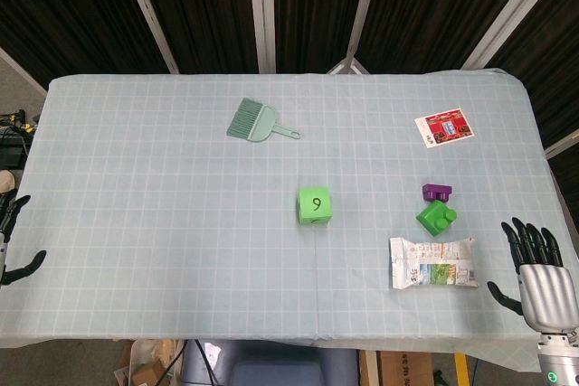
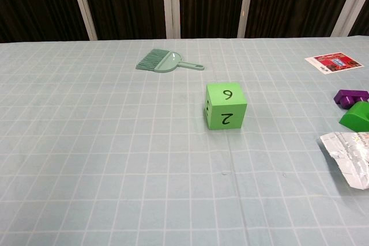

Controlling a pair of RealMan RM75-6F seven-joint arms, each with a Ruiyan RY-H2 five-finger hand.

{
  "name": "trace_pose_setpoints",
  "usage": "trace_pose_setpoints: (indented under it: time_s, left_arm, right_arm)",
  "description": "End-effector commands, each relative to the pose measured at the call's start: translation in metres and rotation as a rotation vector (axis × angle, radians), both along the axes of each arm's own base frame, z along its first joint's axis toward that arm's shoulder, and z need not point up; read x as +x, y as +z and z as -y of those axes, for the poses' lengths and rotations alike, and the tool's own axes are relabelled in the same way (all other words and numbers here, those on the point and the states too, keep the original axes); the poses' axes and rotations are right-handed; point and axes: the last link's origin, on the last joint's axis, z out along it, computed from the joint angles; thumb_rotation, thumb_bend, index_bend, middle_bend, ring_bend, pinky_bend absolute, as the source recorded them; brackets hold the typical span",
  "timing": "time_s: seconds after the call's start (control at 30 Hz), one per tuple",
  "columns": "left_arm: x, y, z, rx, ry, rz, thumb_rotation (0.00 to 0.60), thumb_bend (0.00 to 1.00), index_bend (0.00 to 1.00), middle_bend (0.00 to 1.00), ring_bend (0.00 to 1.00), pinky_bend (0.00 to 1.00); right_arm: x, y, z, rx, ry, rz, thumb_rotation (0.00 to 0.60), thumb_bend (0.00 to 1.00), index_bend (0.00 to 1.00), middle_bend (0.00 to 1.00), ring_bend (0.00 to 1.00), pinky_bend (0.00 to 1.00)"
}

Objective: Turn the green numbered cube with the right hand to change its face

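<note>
Right hand point(image 1: 541, 273) is hovering over the surface's point(image 1: 163, 250) near edge, fingers spread, empty. Green numbered cube point(image 1: 314, 204) is sitting mid-surface, untouched. Crumpled packet point(image 1: 432, 262) and blocks point(image 1: 436, 211) are probably crowding the reach; risking a snag.

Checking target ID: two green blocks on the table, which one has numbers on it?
The cube mid-table, plain-sided, with a 9 on top and a 2 on the near side. The other green block, beside the purple block, is studded and unmarked.
</note>
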Motion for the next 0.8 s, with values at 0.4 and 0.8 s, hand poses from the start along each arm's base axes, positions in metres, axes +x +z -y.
trace_pose_setpoints:
  time_s: [0.4,0.8]
  left_arm:
    - [0.007,0.001,0.005,0.01,-0.044,0.006,0.6,0.34,0.11,0.0,0.0,0.12]
    - [0.008,0.005,0.01,0.024,-0.05,0.015,0.6,0.34,0.1,0.0,0.0,0.12]
  right_arm:
    - [0.0,-0.013,0.004,0.052,-0.002,-0.019,0.6,0.22,0.05,0.06,0.0,0.0]
    - [0.031,-0.017,0.036,0.153,0.079,-0.008,0.6,0.22,0.06,0.12,0.09,0.02]
